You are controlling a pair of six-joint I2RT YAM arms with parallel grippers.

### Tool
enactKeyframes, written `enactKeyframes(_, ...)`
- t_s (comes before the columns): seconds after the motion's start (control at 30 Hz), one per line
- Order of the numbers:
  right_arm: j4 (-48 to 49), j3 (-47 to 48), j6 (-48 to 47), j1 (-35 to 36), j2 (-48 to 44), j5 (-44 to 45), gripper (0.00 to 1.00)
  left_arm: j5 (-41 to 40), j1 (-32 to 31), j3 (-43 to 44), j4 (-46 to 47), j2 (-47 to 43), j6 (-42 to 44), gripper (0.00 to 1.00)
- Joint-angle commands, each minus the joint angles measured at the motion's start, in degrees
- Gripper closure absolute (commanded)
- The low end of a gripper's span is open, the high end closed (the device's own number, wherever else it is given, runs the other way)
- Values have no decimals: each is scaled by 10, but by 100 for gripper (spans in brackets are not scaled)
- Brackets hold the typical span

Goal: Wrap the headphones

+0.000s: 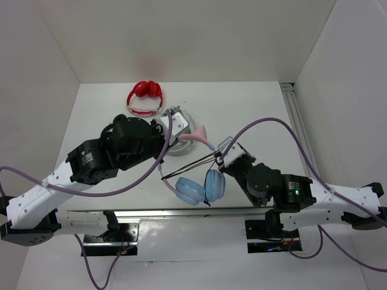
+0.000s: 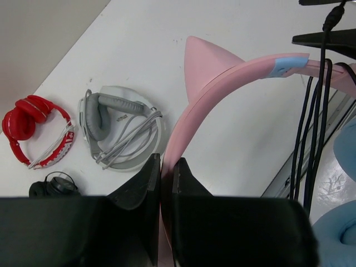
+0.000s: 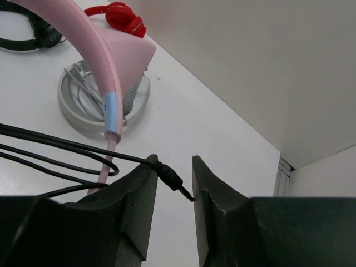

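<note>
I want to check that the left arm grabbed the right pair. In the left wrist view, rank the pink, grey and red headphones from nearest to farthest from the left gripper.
1. Pink headphones: headband clamped in the left gripper, mid-picture.
2. Grey headphones: on the table, toward the picture's left.
3. Red headphones: at the picture's far left edge.

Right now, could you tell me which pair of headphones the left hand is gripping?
The pink cat-ear pair with light blue earcups: the left hand is clamped on its headband, while the red pair and grey pair lie untouched farther off.
</note>
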Motion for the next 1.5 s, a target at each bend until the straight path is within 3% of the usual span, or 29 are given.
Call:
enactKeyframes(0.0,-21,13,21,-9,-15,61,61,-8,-2,48,-2,5,-26,100)
enactKeyframes(0.23,-35,24,33,-9,-21,74,48,47,18,60,-7,5,-37,100)
enactKeyframes(0.3,-35,24,38,-9,-26,74,27,64,32,65,-7,11,-43,100)
enactKeyframes(0.5,-41,24,50,-9,-31,91,22,62,53,81,-20,32,-59,100)
enactKeyframes(0.53,-41,30,50,-9,-31,97,1,62,58,81,-20,40,-59,100)
enactKeyframes(0.67,-54,43,50,-9,-36,134,0,83,96,69,-20,54,-65,100)
enactKeyframes(0.93,-238,123,172,-9,-13,181,0,117,154,42,34,76,-46,100)
enactKeyframes(1.1,-214,148,189,-9,-47,170,0,147,159,35,72,125,-7,100)
enactKeyframes(1.2,-202,148,208,-9,-52,180,0,207,171,26,134,146,28,100)
enactKeyframes(1.37,-226,163,299,-9,-22,174,0,293,199,71,193,270,62,100)
enactKeyframes(1.47,-247,176,362,-9,-29,168,0,344,204,142,204,344,78,100)
